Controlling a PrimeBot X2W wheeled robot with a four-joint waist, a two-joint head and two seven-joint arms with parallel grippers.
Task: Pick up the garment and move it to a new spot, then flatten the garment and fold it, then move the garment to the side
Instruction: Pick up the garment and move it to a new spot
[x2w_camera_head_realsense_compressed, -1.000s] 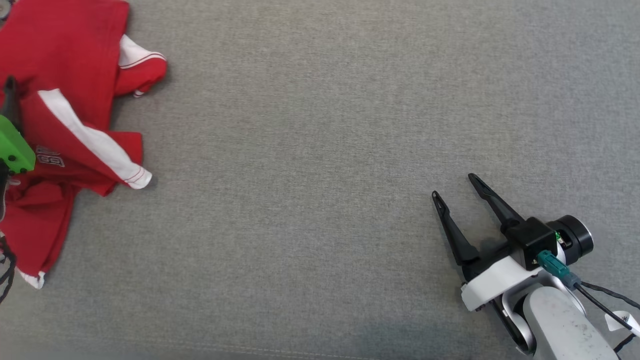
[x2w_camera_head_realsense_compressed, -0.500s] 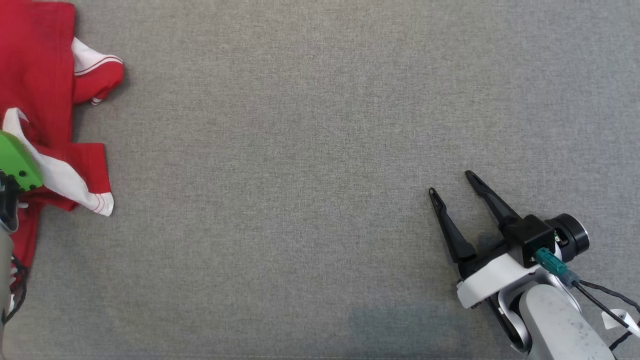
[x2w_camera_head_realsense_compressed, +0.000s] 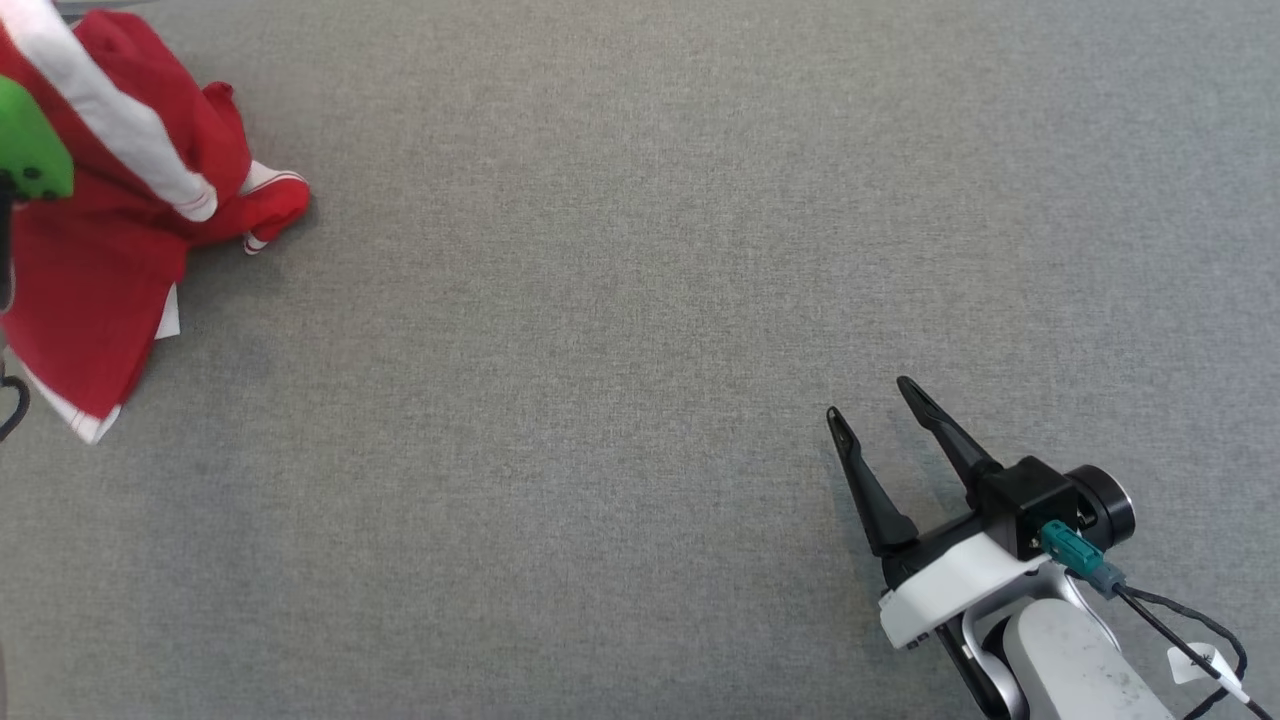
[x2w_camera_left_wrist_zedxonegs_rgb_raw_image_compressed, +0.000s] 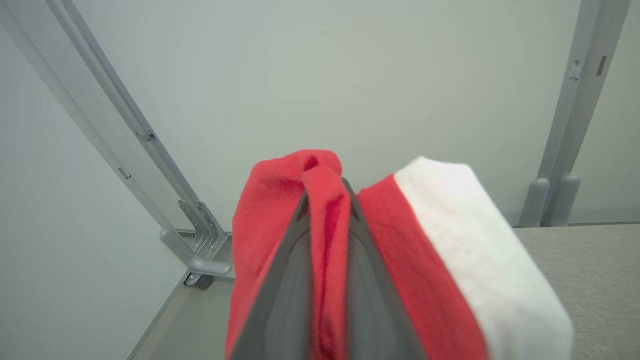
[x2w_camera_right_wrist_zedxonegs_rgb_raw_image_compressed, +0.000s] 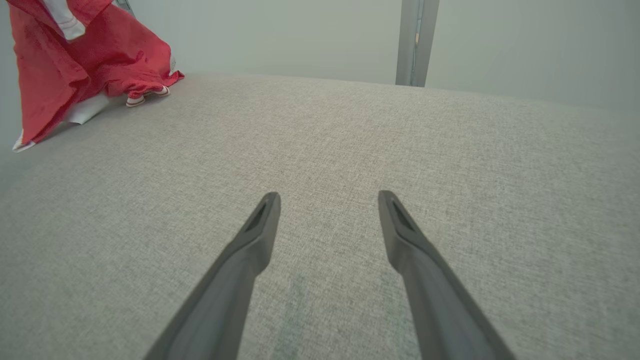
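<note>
Where the garment (x2w_camera_head_realsense_compressed: 100, 270) is: upper left of the head view, a red piece partly lifted off the grey cloth surface (x2w_camera_head_realsense_compressed: 600, 350), with its lower hem trailing on that surface near the left edge.
Markings: a white band (x2w_camera_head_realsense_compressed: 110, 110) runs diagonally across the raised red cloth, and a white-trimmed cuff lies on the surface at the garment's right side.
From the right wrist view: the garment (x2w_camera_right_wrist_zedxonegs_rgb_raw_image_compressed: 75, 65) sits at the upper left and drapes down from above the frame in bunched folds, its bottom edge touching the grey cloth surface (x2w_camera_right_wrist_zedxonegs_rgb_raw_image_compressed: 325, 130).
Grip: in the left wrist view the left gripper (x2w_camera_left_wrist_zedxonegs_rgb_raw_image_compressed: 327, 200) has its fingers clenched on a ridge of the garment (x2w_camera_left_wrist_zedxonegs_rgb_raw_image_compressed: 270, 210). Red cloth spills over both sides, and the white band (x2w_camera_left_wrist_zedxonegs_rgb_raw_image_compressed: 470, 235) hangs to the right.
Left arm: a green housing (x2w_camera_head_realsense_compressed: 30, 150) shows at the upper left edge of the head view, against the red cloth.
Right gripper (x2w_camera_head_realsense_compressed: 869, 400): lower right of the head view, fingers released and spread wide, well apart from the garment.
Right wrist view: the right gripper (x2w_camera_right_wrist_zedxonegs_rgb_raw_image_compressed: 328, 196) is splayed over bare grey cloth.
Wiring: a teal plug (x2w_camera_head_realsense_compressed: 1070, 550) and a black cable (x2w_camera_head_realsense_compressed: 1180, 640) sit at the right wrist.
Backdrop: a pale wall (x2w_camera_left_wrist_zedxonegs_rgb_raw_image_compressed: 320, 75) and metal posts (x2w_camera_left_wrist_zedxonegs_rgb_raw_image_compressed: 570, 125).
</note>
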